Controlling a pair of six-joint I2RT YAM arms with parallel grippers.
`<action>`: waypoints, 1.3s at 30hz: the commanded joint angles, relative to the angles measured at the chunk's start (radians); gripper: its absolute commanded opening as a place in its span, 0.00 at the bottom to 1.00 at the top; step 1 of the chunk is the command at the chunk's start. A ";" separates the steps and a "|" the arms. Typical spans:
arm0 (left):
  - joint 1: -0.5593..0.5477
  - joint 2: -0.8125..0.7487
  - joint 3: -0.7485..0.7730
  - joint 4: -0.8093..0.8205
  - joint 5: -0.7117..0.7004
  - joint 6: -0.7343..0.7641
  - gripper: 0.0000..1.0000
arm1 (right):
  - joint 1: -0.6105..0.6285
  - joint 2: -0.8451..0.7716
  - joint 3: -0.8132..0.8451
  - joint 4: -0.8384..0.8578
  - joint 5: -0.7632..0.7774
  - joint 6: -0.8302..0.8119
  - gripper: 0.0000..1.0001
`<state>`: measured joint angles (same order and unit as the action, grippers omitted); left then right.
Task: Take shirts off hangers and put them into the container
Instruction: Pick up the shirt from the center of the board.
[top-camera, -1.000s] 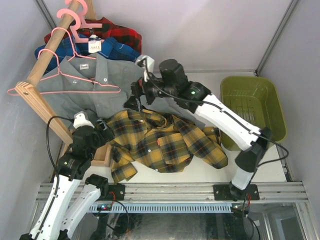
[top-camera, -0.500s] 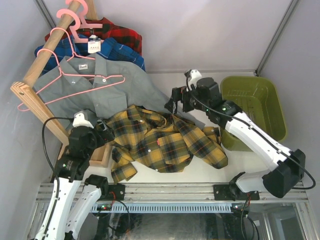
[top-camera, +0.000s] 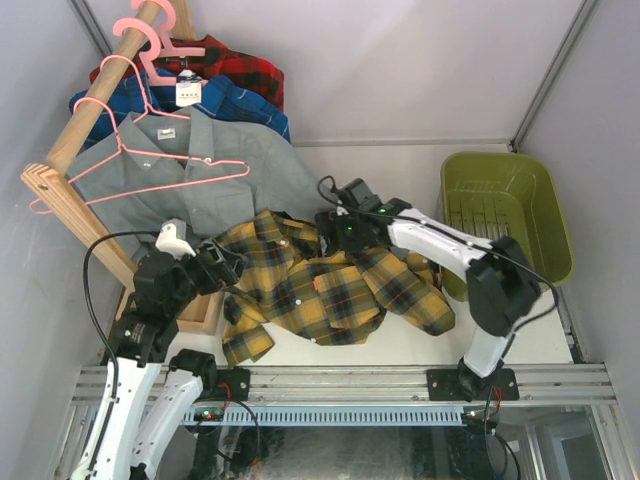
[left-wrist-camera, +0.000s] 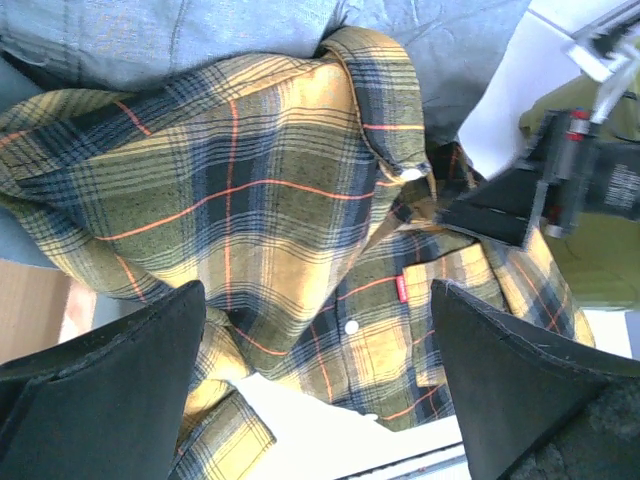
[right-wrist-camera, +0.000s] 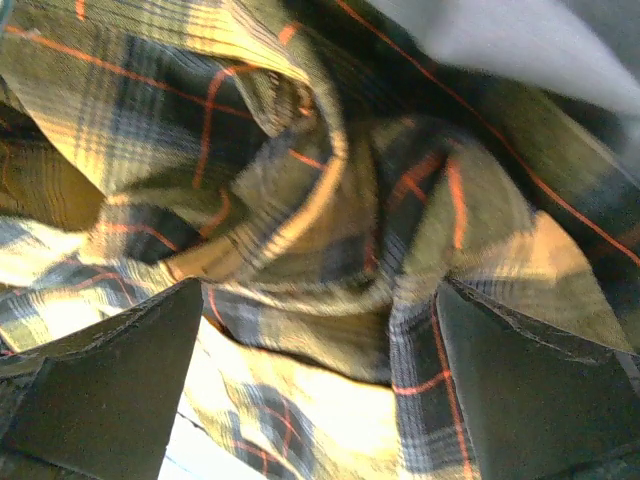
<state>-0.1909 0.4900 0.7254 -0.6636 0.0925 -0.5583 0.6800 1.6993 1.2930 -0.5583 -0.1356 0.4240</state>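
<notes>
— Yellow-black plaid shirt (top-camera: 330, 290), top view first: we see it crumpled on the white table (top-camera: 420, 345), off any hanger. It lies at 9 o'clock of the olive container (top-camera: 505, 205), not in it.
— Agreed. Grey shirt (top-camera: 200, 170) is on a thin pink hanger (top-camera: 140, 185). Blue plaid shirt (top-camera: 235, 100) and red plaid shirt (top-camera: 240, 65) are behind it toward 12, all along the wooden rail (top-camera: 95, 100). Arms?
— Left gripper (top-camera: 228, 265) sits at the yellow shirt's 9 o'clock edge, jaws apart, nothing in them. Right gripper (top-camera: 335, 225) is over the collar at the shirt's 12 o'clock, jaws apart too.
— Left wrist next. We get both left fingers (left-wrist-camera: 100, 390) spread wide, with plaid cloth showing in the gap but not pinched. Grey shirt is at 12, the right gripper at 3, and a bit of green container just below that.
— Right wrist: right fingers (right-wrist-camera: 530, 380) are wide apart as well, with bunched collar folds between them. We cannot tell if the tips touch the cloth. Grey cloth is at 1 o'clock and the view is a bit blurred.
— Marking both hands as spread and holding nothing.
</notes>
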 joint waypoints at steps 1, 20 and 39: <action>0.007 0.008 -0.013 0.054 0.061 -0.025 0.96 | 0.094 0.152 0.153 -0.002 0.060 0.061 1.00; 0.008 -0.020 -0.003 0.013 0.008 -0.019 0.96 | 0.287 0.159 -0.197 0.350 0.233 0.150 0.42; 0.008 -0.023 -0.051 0.042 0.013 -0.025 0.96 | 0.328 -0.729 -0.647 0.167 0.294 0.267 0.33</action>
<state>-0.1909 0.4683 0.6891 -0.6617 0.1005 -0.5751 1.0050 0.9916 0.7105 -0.3428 0.3641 0.7025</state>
